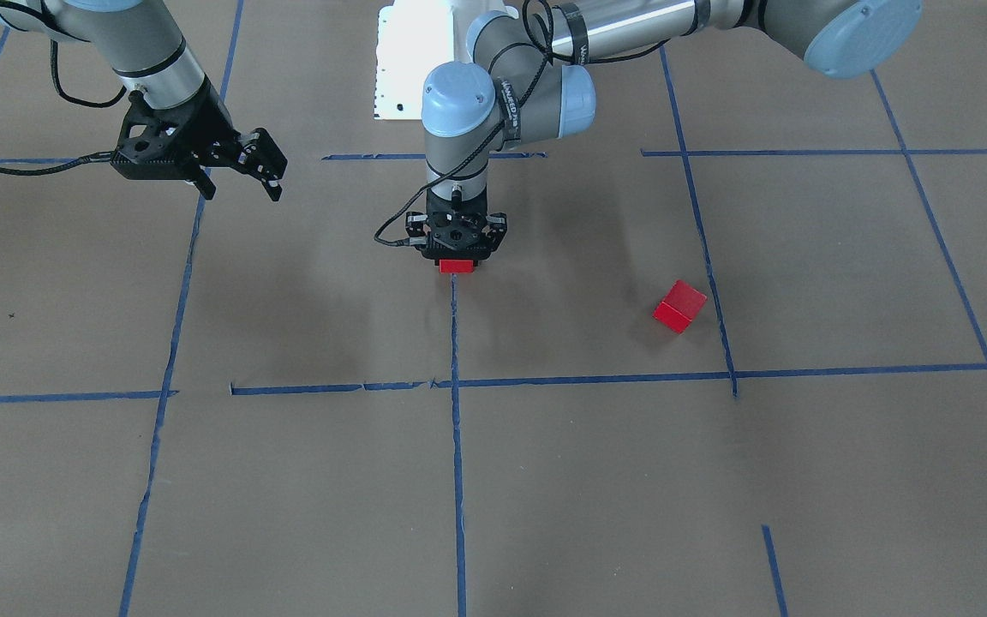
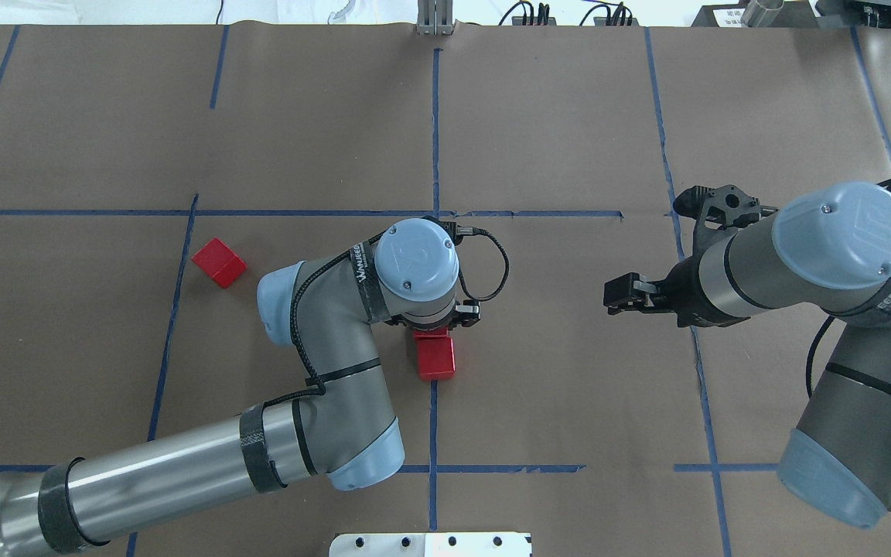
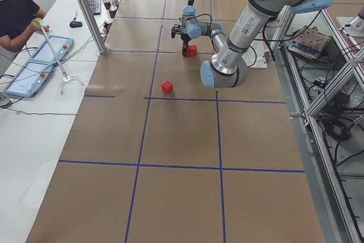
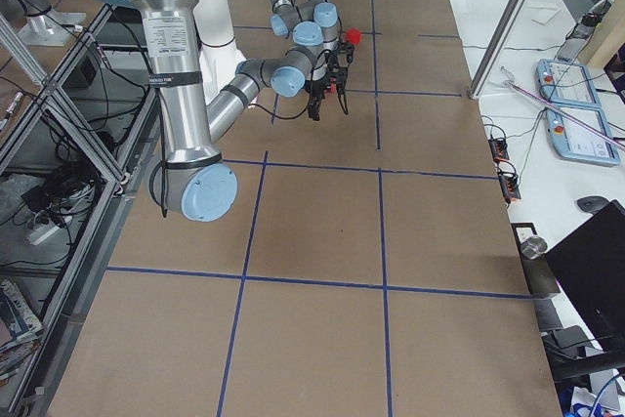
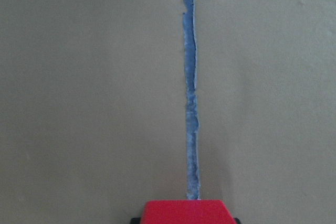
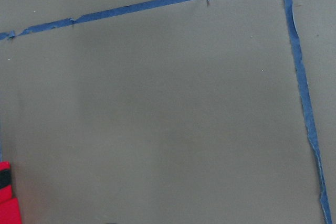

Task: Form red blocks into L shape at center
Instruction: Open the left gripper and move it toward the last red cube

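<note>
My left gripper (image 1: 457, 251) points straight down at the table's middle, on a blue tape line. Its jaws stand shut on a red block (image 1: 457, 266), which also shows at the bottom edge of the left wrist view (image 5: 186, 212). In the overhead view red (image 2: 436, 357) sticks out from under that wrist toward the robot; I cannot tell whether it is one block or two touching. Another red block (image 2: 218, 262) lies loose and turned on the robot's left, also seen in the front view (image 1: 679, 306). My right gripper (image 1: 241, 187) hangs open and empty, off to the robot's right.
Brown paper with a blue tape grid (image 1: 455, 480) covers the table. A white base plate (image 1: 412, 60) sits at the robot's edge. An operator's desk with tablets (image 3: 34, 66) runs along the far side.
</note>
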Robot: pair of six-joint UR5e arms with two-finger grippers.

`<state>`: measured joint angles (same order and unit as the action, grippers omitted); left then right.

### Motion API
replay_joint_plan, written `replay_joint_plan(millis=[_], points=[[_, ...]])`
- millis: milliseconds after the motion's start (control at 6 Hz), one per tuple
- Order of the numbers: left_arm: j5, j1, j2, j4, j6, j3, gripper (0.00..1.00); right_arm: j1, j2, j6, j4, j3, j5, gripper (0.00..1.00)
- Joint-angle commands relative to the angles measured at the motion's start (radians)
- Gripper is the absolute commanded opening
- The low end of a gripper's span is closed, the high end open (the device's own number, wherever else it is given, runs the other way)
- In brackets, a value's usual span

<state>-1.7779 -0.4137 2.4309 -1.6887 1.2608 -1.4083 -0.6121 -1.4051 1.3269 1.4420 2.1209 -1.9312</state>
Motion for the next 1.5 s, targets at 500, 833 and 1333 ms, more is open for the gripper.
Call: replay_joint_plan(millis=[500,833,1333], points=[[0.0,0.007,0.0,-0.002,0.002,-0.001,0.09,0.0,0.0,0.0,0.0,0.001,0.0,1.0],[0.0,0.007,0.005,-0.002,0.002,0.0,0.12,0.0,0.0,0.0,0.0,0.001,-0.002,1.0],[0.0,0.009,0.001,-0.006,-0.001,0.0,0.57,0.0,-0.002,0.0,0.0,0.001,-0.002,1.0]])
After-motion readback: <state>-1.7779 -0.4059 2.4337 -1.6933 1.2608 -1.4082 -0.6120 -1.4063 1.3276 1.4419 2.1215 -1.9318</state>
